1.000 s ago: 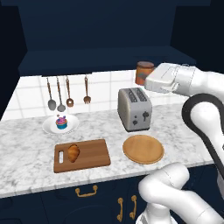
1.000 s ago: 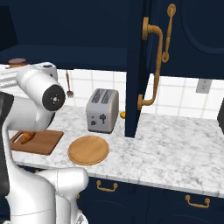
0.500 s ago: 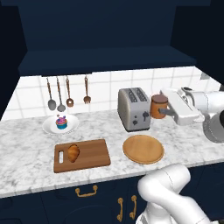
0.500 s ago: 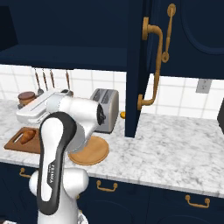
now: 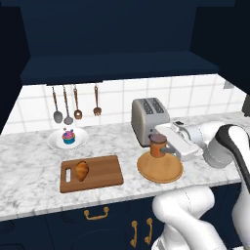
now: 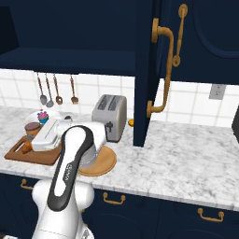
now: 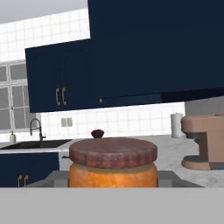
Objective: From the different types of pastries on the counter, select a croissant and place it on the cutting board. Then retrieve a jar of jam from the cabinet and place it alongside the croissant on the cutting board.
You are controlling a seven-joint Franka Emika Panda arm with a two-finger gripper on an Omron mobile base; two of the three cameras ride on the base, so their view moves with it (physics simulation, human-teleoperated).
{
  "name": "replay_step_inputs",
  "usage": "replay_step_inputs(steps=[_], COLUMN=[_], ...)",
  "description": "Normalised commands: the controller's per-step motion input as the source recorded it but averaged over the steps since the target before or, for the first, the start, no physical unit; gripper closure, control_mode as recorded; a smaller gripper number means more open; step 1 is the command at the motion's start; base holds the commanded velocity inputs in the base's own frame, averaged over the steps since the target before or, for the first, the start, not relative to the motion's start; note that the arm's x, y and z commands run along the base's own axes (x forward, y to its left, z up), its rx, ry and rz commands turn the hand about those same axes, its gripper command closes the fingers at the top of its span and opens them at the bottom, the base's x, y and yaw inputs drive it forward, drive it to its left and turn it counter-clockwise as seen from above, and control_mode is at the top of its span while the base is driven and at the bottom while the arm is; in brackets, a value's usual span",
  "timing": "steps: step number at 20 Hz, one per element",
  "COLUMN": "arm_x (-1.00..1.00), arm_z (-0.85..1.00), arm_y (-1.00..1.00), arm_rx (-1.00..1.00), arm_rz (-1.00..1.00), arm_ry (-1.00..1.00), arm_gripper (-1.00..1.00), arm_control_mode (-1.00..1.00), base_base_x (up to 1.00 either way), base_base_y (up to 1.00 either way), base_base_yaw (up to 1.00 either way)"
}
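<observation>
Now we carry the jar (image 5: 158,145) toward the board (image 5: 102,172), and the step will go well only if we keep it upright and level as we go. The gripper (image 5: 166,145) is clenched on the jar's sides, the fingers reaching in sideways from the right, and it hangs in the air, well nearer us than the round plate (image 5: 160,169) near the counter's (image 5: 29,171) front edge. We judge that we should travel left along the front edge, and come down on the bare right half of the board, since the croissant (image 5: 81,170) lies on the board's left half, beside the slot handle. We must set it alongside the croissant, not on it, and let go only when the base sits flat.

In the hand view the jar (image 7: 113,162) is squat and round, orange-brown glass under a darker, mottled reddish-brown lid that overhangs slightly. Farther back, the cupcake (image 5: 69,136) rests on its white dish near the wall, and the toaster (image 5: 149,119) stands behind the plate.
</observation>
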Motion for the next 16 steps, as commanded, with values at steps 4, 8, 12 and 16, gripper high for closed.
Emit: replay_step_inputs(steps=[4,8,12,16], arm_x=[0.15,0.01,0.0,0.11], arm_z=[-1.0,-0.41,-0.28,-1.0], arm_y=[0.71,0.42,0.03,0.19], arm_rx=[0.06,0.02,0.01,0.21], arm_rz=[-0.03,-0.01,0.0,0.0], arm_ry=[0.11,0.04,0.0,0.0], arm_gripper=[1.0,1.0,1.0,1.0], arm_control_mode=[-1.0,-1.0,-1.0,-1.0], base_base_x=[0.0,0.0,0.0,0.0], base_base_y=[0.0,0.0,0.0,0.0], base_base_yaw=[0.0,0.0,0.0,0.0])
